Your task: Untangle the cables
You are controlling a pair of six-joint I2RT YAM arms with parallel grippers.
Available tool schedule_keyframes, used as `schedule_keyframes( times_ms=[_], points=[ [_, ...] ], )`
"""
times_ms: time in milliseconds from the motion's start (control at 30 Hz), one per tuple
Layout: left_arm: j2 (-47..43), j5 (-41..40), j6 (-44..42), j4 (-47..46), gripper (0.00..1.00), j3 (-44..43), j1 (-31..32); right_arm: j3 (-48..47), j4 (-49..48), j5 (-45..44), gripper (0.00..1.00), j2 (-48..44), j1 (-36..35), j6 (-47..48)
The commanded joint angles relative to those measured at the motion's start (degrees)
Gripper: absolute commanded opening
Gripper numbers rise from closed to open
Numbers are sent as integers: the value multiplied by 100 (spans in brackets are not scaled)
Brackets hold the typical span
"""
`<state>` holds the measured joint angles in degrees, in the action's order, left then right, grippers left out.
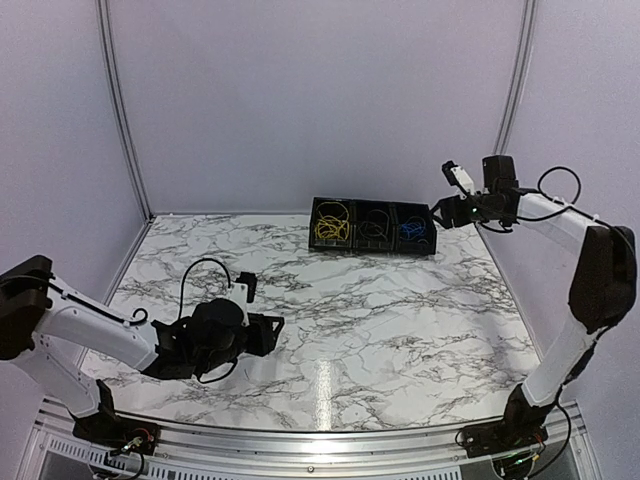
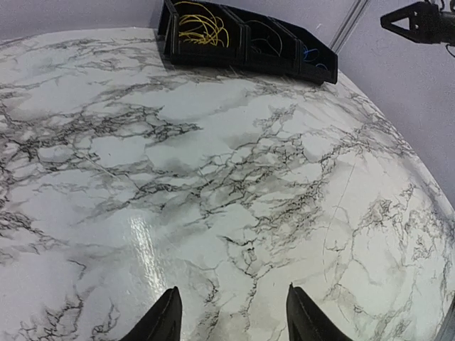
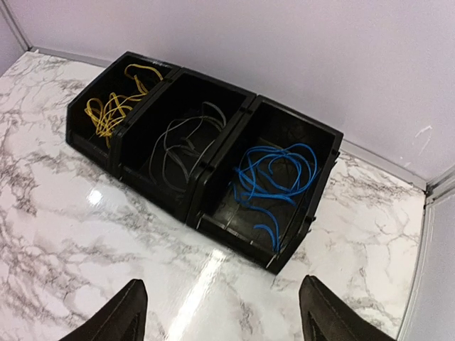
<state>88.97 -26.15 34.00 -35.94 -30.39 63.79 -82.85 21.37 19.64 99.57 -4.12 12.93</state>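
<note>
Three black bins stand side by side at the far middle of the table. The yellow cable point(image 1: 331, 226) point(image 3: 114, 103) point(image 2: 201, 28) lies in the left bin. The grey cable point(image 1: 373, 228) point(image 3: 183, 142) lies in the middle bin. The blue cable point(image 1: 413, 232) point(image 3: 276, 176) point(image 2: 311, 57) lies in the right bin. My right gripper point(image 1: 436, 217) point(image 3: 222, 307) is open and empty, held in the air just right of the bins. My left gripper point(image 1: 272, 331) point(image 2: 231, 312) is open and empty, low over the marble at the near left, far from the bins.
The row of black bins point(image 1: 372, 246) point(image 3: 213, 213) sits near the back wall. The marble table point(image 1: 380, 320) is bordered by pale walls with metal posts at the back corners. A metal rail runs along the near edge.
</note>
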Motion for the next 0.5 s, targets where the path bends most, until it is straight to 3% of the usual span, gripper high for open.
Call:
schedule_keyframes(
  times_ms=[0, 167, 200, 233, 267, 367, 467],
  points=[
    [-805, -349, -436, 1832, 59, -465, -266, 859, -576, 449, 74, -1097, 223, 117],
    [-1581, -741, -836, 3383, 75, -1109, -612, 2135, -993, 1139, 79, -2556, 592, 170],
    [-1686, -803, -988, 3557, 79, -1250, -672, 2445, -1234, 1000, 83, -2848, 589, 41],
    [-1771, -899, -1142, 3825, 83, -1372, -739, 2733, -1481, 738, 96, -3165, 588, -119],
    [-1838, -964, -1274, 3975, 87, -1474, -804, 3022, -1695, 467, 98, -3457, 589, -294],
    [-2036, -1147, -1723, 4137, 99, -1694, -1003, 3650, -2079, -54, 98, -4154, 588, -576],
    [-2147, -1371, -1932, 4118, 99, -1798, -1295, 3994, -2084, 6, 99, -4681, 591, -713]
  ],
)
